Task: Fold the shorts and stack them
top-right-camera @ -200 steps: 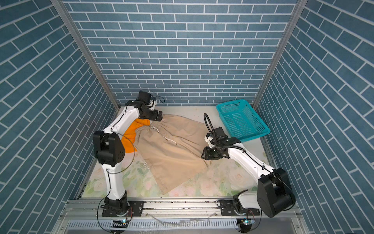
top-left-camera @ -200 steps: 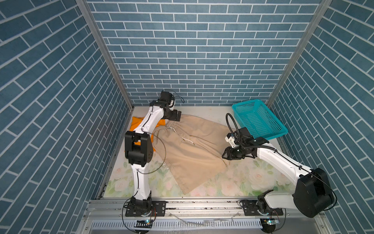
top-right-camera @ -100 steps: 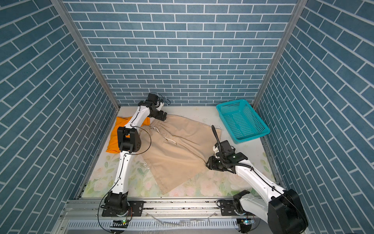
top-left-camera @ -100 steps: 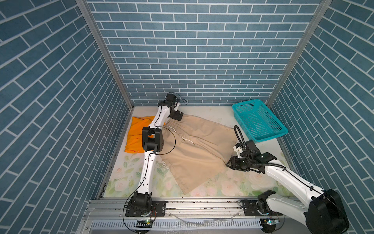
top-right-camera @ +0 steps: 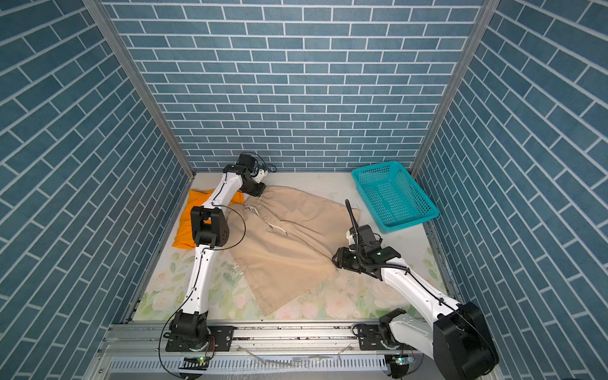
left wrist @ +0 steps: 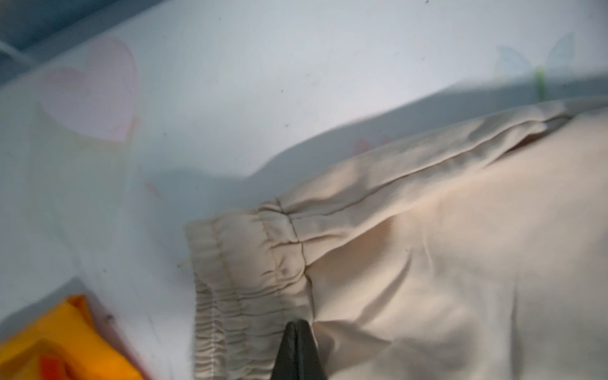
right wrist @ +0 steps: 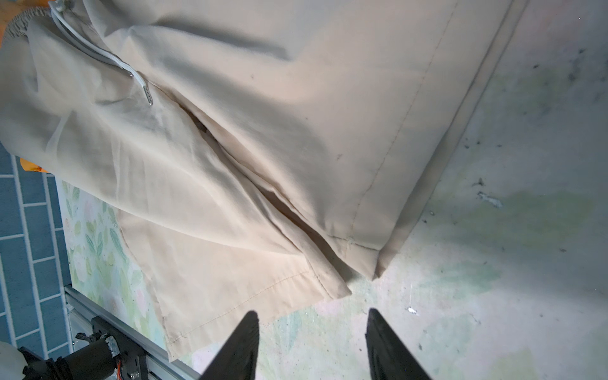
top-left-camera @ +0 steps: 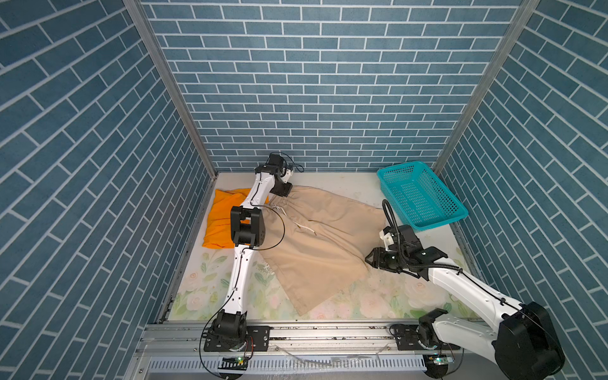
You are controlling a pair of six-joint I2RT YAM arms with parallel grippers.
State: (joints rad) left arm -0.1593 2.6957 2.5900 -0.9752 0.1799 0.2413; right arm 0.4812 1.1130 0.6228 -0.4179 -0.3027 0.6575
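Left pincer (left wrist: 297,324) is being held together on the beige shorts' (top-left-camera: 322,237) far waistband (left wrist: 243,296); right pincer (right wrist: 311,312) is being held apart beside the hem (right wrist: 263,292).

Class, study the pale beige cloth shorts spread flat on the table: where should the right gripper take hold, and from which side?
Take the hem corner of the pale beige cloth shorts, sliding in low from the table beyond it, where the open right gripper points. The cloth lies flat, so probably only this loose layered edge lets jaws close around it.
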